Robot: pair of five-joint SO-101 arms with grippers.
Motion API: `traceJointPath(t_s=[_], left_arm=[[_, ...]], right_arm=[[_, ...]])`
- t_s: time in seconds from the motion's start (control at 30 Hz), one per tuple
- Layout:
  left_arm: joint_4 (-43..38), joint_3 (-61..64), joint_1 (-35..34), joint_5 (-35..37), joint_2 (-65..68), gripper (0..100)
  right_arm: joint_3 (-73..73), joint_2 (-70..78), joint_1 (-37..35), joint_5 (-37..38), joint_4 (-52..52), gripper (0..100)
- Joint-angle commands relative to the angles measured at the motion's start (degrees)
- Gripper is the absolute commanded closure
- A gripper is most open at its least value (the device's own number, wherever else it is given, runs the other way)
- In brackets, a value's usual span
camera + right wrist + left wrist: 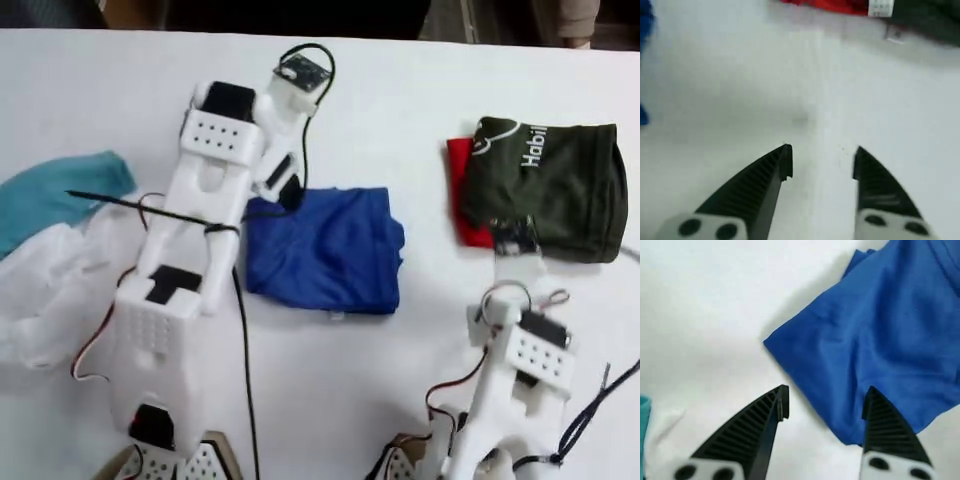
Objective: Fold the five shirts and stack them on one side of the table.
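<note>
The left end effector (827,390) hangs released, jaws apart over a corner of the roughly folded blue shirt (880,335) mid-counter. The right end effector (822,148) is likewise spread above bare counter (740,75), near the dark green shirt (545,185) lying on the red shirt (460,190). At the left edge a teal shirt (50,195) and what looks like a white shirt (45,285) lie crumpled together.

White plastic arms (185,230), black motors (230,100), ribbed black pincer fingers (762,422), black cables (246,370)
</note>
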Motion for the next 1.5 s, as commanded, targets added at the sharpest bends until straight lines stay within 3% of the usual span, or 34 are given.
traceJointPath(t_s=[0.0, 0.2, 0.33, 0.5, 0.67, 0.9, 1.47], left_arm=[[0.9, 1.5, -1.6, 0.0, -8.3, 74], [-1.1, 12.1, -1.0, 0.4, -22.3, 75], [-8.9, 30.8, -4.5, 0.1, -34.9, 78], [-21.3, 56.6, -12.1, -2.4, -48.5, 78], [-26.6, 71.0, -18.0, -6.2, -56.9, 78], [-26.5, 75.2, -20.0, -8.4, -60.7, 78], [-26.6, 75.2, -20.0, -8.3, -60.8, 78]], right_arm=[[-12.1, -0.1, -13.2, -2.5, 10.1, 68.5], [-29.5, 12.4, -26.7, -7.7, 18.9, 72.5], [-38.9, 25.1, -32.4, -11.1, 21.1, 70.8], [-50.0, 40.0, -34.2, -17.0, 23.6, 70.8], [-60.7, 52.4, -34.2, -19.3, 28.4, 70.8], [-74.1, 61.0, -34.0, -19.3, 32.8, 70.8], [-84.1, 81.6, -34.5, -22.1, 30.8, 70.8]])
